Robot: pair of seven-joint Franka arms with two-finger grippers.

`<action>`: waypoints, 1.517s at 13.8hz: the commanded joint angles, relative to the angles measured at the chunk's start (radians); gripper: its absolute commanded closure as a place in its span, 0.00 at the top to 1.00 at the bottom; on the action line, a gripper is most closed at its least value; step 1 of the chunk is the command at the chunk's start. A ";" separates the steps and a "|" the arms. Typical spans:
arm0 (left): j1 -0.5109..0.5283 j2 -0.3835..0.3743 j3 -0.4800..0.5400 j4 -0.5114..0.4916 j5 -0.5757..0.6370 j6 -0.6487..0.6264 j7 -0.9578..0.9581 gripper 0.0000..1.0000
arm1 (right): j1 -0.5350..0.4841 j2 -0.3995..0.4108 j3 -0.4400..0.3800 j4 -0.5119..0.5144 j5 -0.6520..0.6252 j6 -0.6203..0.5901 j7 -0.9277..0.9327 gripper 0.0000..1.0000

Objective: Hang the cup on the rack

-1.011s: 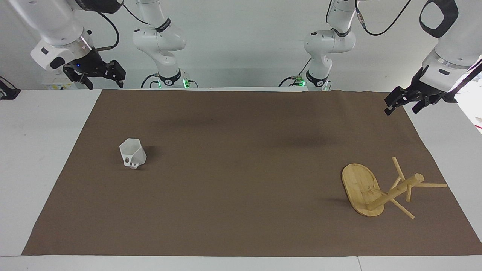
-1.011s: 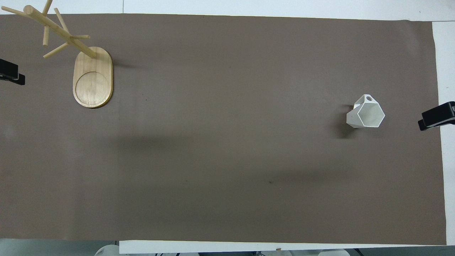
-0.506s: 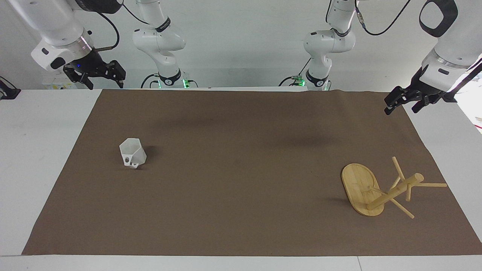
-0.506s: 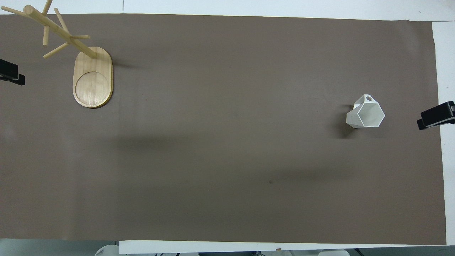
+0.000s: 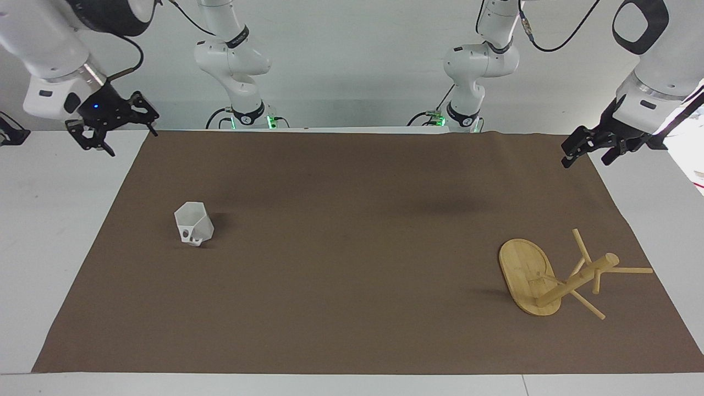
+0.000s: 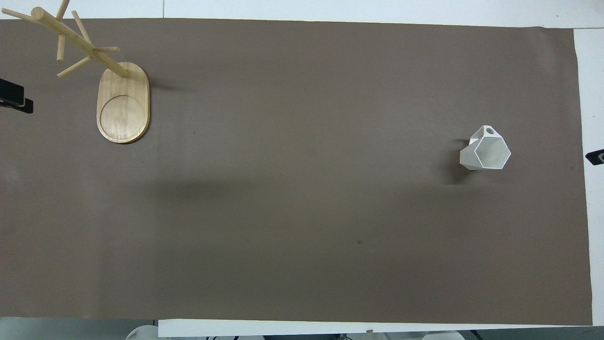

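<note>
The white faceted cup (image 5: 193,223) stands mouth up on the brown mat toward the right arm's end; its holed handle tab points away from the robots. It also shows in the overhead view (image 6: 486,152). The bamboo rack (image 5: 536,280) stands on its oval base toward the left arm's end, its pegs bare; the overhead view shows it too (image 6: 122,101). My right gripper (image 5: 131,141) is open and empty, up in the air over the mat's corner, well apart from the cup. My left gripper (image 5: 586,160) is open and empty, raised over the mat's edge, and waits.
The brown mat (image 5: 352,308) covers most of the white table (image 5: 49,231). Only the gripper tips show at the sides of the overhead view: the right gripper (image 6: 595,157) and the left gripper (image 6: 14,97).
My right gripper has swung outward toward the right arm's end of the table and sunk a little. The left gripper, the cup and the rack have not moved.
</note>
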 commanded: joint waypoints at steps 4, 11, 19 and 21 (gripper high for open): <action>0.007 -0.019 -0.006 -0.019 0.021 -0.004 0.010 1.00 | -0.217 0.272 0.017 0.078 0.311 0.006 -0.567 0.99; 0.007 -0.019 -0.006 -0.019 0.021 -0.004 0.011 1.00 | -0.476 0.709 0.102 0.162 0.759 -0.194 -1.075 0.99; 0.007 -0.019 -0.006 -0.019 0.021 -0.004 0.010 1.00 | -0.483 0.714 0.170 -0.020 0.827 -0.218 -1.389 0.99; 0.007 -0.019 -0.006 -0.019 0.021 -0.004 0.010 1.00 | -0.476 0.714 0.170 -0.022 0.821 -0.217 -1.390 0.99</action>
